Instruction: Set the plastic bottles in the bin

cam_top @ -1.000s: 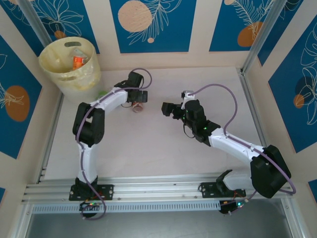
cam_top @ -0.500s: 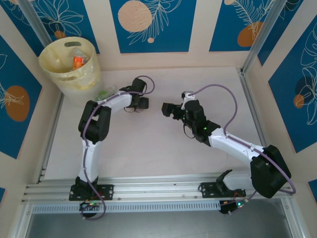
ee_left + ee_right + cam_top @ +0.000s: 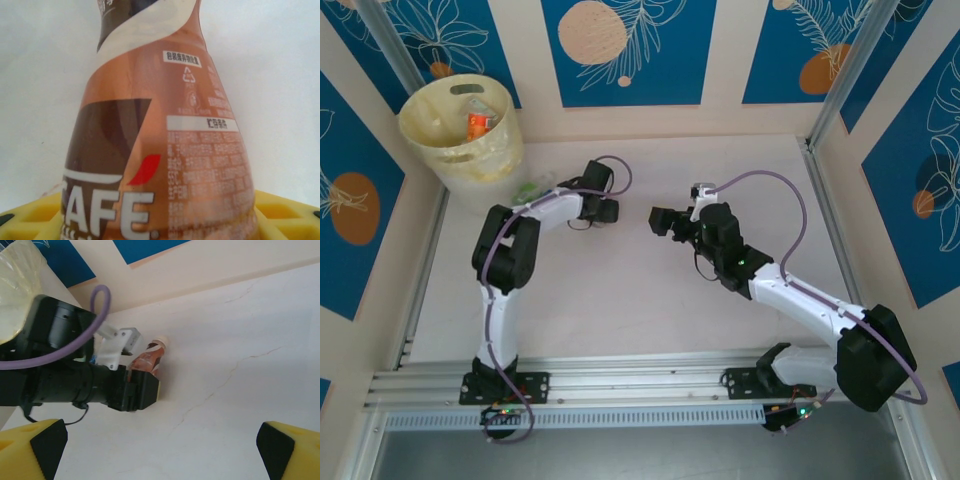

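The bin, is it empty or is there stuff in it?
Not empty: the top view shows an orange-labelled bottle inside the pale yellow bin.

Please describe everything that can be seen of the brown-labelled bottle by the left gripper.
The brown-labelled bottle looks like thin plastic, wrapped in a red-brown, dark brown and cream label with white "CAFE" letters, a recycling mark and small print. Its cap is pale. It appears to lie on the white table, between the yellow fingers of the left gripper; whether they squeeze it is unclear.
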### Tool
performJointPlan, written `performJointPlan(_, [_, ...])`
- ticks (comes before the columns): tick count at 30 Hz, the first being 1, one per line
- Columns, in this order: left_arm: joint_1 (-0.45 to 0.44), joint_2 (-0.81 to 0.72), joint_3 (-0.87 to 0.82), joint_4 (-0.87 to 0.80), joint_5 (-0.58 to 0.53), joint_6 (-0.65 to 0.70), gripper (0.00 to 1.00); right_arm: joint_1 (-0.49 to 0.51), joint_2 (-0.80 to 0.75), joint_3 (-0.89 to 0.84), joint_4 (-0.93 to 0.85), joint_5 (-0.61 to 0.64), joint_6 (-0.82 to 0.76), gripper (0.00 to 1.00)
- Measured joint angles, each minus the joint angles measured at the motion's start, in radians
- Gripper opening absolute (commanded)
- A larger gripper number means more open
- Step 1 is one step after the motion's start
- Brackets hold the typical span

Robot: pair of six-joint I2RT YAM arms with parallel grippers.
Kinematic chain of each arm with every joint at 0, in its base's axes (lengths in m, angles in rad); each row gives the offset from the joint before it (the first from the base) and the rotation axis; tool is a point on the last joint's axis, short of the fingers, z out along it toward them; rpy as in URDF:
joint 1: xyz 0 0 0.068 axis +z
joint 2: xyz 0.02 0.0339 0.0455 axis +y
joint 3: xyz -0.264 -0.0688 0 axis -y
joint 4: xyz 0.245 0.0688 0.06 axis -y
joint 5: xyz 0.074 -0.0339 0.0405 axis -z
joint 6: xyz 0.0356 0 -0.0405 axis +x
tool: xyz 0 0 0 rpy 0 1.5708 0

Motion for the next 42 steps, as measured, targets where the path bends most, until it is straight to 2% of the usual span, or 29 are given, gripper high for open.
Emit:
performJointPlan(8, [0.000,-0.268,-0.015,0.051,0.013,0.073,0.57,-0.007,0.000,0.000,0.000,0.000,-0.008,0.99])
performJointPlan(13, [0.010,-0.356,0.073,0.050,0.025,0.142,0.58,-0.007,0.000,0.000,0.000,-0.004,-0.007,1.00])
performJointPlan(18, [0.058,-0.361,0.214,0.032,0.024,0.193,0.57,-0.007,0.000,0.000,0.000,-0.009,-0.007,1.00])
performJointPlan(23, [0.161,-0.361,0.308,0.011,-0.006,0.241,0.57,-0.007,0.000,0.000,0.000,-0.012,-0.007,1.00])
performJointPlan(30, [0.307,-0.358,0.383,-0.023,-0.034,0.291,0.58,-0.007,0.000,0.000,0.000,-0.012,-0.006,1.00])
performJointPlan(36, [0.402,-0.341,0.405,0.018,-0.074,0.391,0.59,-0.007,0.000,0.000,0.000,-0.020,-0.002,1.00])
performJointPlan(42, [0.500,-0.253,0.461,0.053,-0.124,0.510,0.59,-0.007,0.000,0.000,-0.005,-0.023,0.012,1.00])
